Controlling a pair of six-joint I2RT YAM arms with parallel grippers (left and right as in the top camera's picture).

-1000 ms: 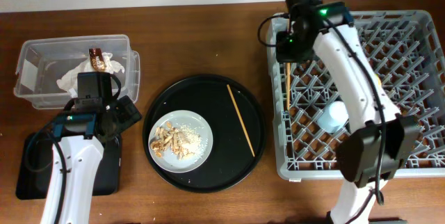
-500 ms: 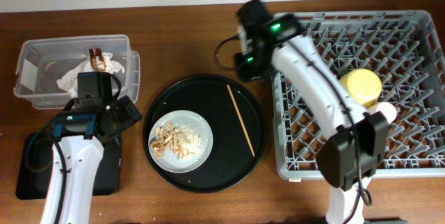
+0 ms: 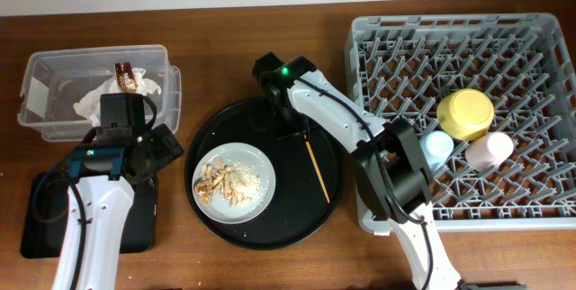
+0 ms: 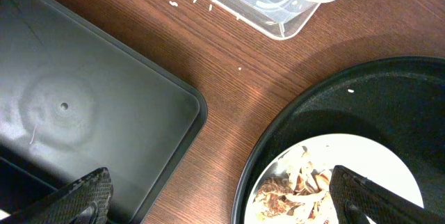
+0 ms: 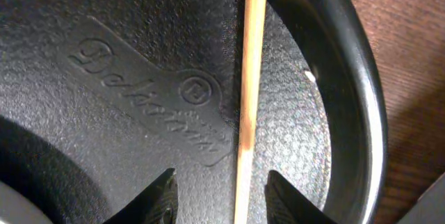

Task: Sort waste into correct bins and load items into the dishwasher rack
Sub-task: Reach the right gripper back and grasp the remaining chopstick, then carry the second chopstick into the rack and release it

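My right gripper (image 3: pixel 295 132) (image 5: pixel 219 196) is open low over the large round black tray (image 3: pixel 270 227), its fingers either side of a thin wooden chopstick (image 5: pixel 247 92) (image 3: pixel 317 173). The round greyish-white plate (image 3: pixel 259 166) on that tray holds tan bones and rice (image 3: pixel 225 185). My left gripper (image 3: pixel 151 150) (image 4: pixel 229 196) is open and empty above the wood between the shallow black tray (image 4: pixel 76 106) and the plate (image 4: pixel 341 151). The clear tub (image 3: pixel 36 92) holds the white napkin (image 3: pixel 94 101) and foil wrapper (image 3: pixel 124 76). The yellow bowl (image 3: pixel 465 114), blue cup (image 3: pixel 436 149) and pink cup (image 3: pixel 489 150) sit in the grey rack (image 3: pixel 531 47).
The shallow black tray (image 3: pixel 135 227) lies at the front left, partly under my left arm. The right arm stretches from the rack's front left corner across the round tray's right side. Bare wood shows along the back and front edges.
My right arm has swung left from the rack's far left corner down onto the round tray, over the chopstick. The bowl and cups have come into view. The left arm has not moved.
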